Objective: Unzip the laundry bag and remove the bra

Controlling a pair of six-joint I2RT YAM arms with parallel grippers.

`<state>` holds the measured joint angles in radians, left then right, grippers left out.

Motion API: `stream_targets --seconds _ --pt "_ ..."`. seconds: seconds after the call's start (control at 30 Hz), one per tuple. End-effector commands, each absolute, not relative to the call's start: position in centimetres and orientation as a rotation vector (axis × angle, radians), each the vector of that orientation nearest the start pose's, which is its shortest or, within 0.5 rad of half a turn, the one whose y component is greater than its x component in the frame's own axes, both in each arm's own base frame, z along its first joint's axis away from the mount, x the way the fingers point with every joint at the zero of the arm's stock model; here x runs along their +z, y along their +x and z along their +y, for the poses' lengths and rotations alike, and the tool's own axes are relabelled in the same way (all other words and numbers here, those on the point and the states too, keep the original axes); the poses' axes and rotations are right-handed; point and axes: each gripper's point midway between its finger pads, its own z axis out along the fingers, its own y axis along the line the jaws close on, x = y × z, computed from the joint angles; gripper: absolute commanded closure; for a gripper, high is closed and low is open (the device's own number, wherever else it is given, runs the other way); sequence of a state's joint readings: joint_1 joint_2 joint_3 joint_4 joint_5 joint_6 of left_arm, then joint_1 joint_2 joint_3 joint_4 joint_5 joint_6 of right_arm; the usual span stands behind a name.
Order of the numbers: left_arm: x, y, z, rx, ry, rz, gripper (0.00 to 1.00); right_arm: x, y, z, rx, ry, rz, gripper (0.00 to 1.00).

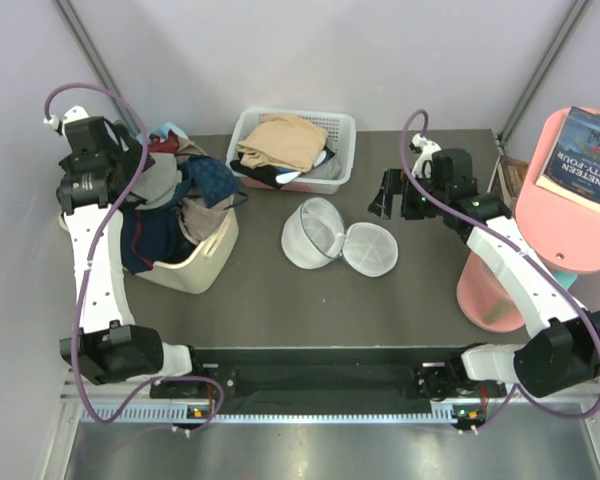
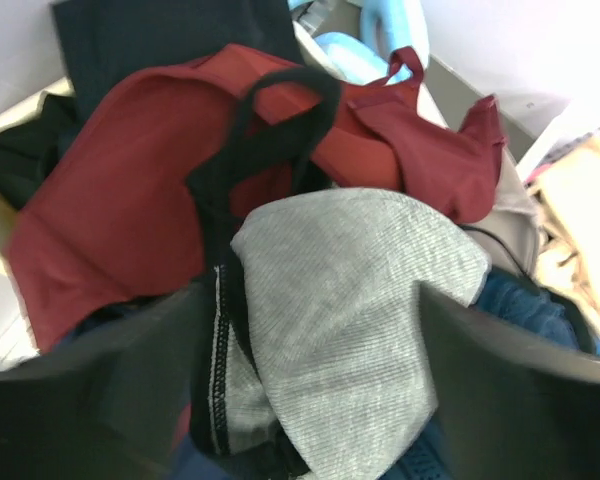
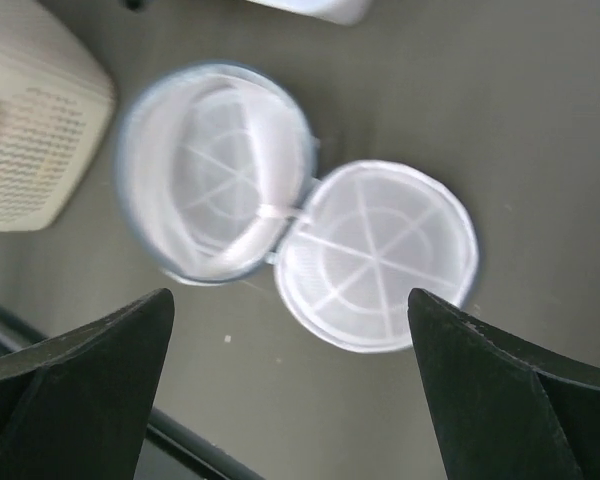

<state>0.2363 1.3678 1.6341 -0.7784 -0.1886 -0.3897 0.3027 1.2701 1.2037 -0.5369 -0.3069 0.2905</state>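
Note:
The laundry bag (image 1: 315, 235) lies unzipped in the middle of the table, its round mesh lid (image 1: 370, 248) flipped open to the right. In the right wrist view the bag (image 3: 215, 170) and its lid (image 3: 380, 255) look empty. My right gripper (image 1: 385, 195) hovers open just right of and above the bag (image 3: 290, 300). The grey bra (image 2: 350, 310) rests on the heap of clothes in the cream tub. My left gripper (image 2: 310, 400) stands over it with its fingers spread wide on either side of the cup. In the top view the left gripper (image 1: 145, 170) hangs over the tub.
A cream tub (image 1: 205, 265) heaped with clothes stands at the left, with a dark red cloth (image 2: 130, 190) and a black strap (image 2: 270, 120) beside the bra. A white slotted basket (image 1: 342, 130) holding a tan garment sits at the back. A pink stand (image 1: 540, 215) carrying a book is at the right.

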Motion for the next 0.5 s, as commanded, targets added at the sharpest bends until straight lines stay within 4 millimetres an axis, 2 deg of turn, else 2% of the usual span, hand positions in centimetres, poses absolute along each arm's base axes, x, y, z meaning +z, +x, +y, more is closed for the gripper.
stream_targets --seconds 0.0,0.2,0.33,0.37,0.4,0.43,0.47 --pt "37.0 35.2 11.5 0.152 -0.759 1.845 0.01 20.1 33.5 13.3 0.416 -0.074 2.346 0.00" --pt "38.9 33.4 11.6 0.185 -0.760 1.818 0.01 15.3 33.7 10.8 0.222 0.048 2.455 0.01" --pt "40.3 32.9 11.4 0.223 -0.723 1.805 0.01 12.1 33.5 10.2 0.158 0.075 2.538 0.04" --pt "40.4 33.2 10.0 0.224 -0.680 1.822 0.01 11.1 33.7 10.3 0.152 0.074 2.559 0.05" --pt "41.7 33.4 9.2 0.234 -0.647 1.807 0.01 10.5 33.6 10.3 0.145 0.072 2.573 0.07" --pt "41.6 34.2 8.5 0.277 -0.607 1.829 0.01 10.0 33.7 10.4 0.142 0.068 2.582 0.09" --pt "42.0 34.7 5.8 0.293 -0.538 1.841 0.01 9.2 34.0 10.5 0.136 0.064 2.592 0.10"
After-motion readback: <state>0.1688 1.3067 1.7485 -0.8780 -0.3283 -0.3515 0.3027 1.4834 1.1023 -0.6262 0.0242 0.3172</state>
